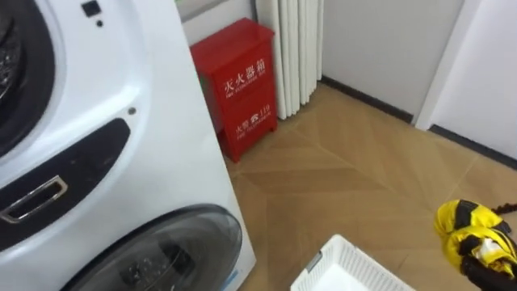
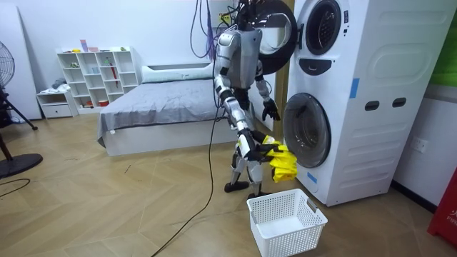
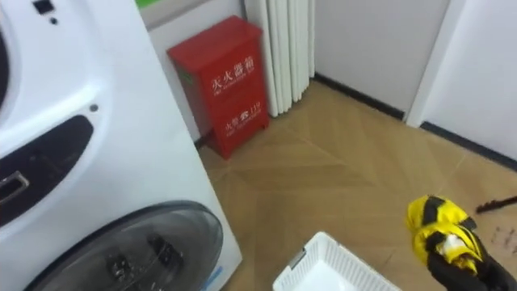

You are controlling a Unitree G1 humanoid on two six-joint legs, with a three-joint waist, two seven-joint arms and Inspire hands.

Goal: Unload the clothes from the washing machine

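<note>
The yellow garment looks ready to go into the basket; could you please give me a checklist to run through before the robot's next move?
1. Right hand closed on the yellow garment: ok.
2. Garment clear of the floor: ok, it hangs above it in the room view.
3. White basket upright on the floor by the washing machine: ok.
4. Room in the basket: ok, it looks empty in the room view.
5. Garment straight above the basket: cannot tell; in the eye views it hangs to the right of the basket's corner.
6. Left hand out of the way: ok, raised near the machine's front, apart from the garment.
</note>
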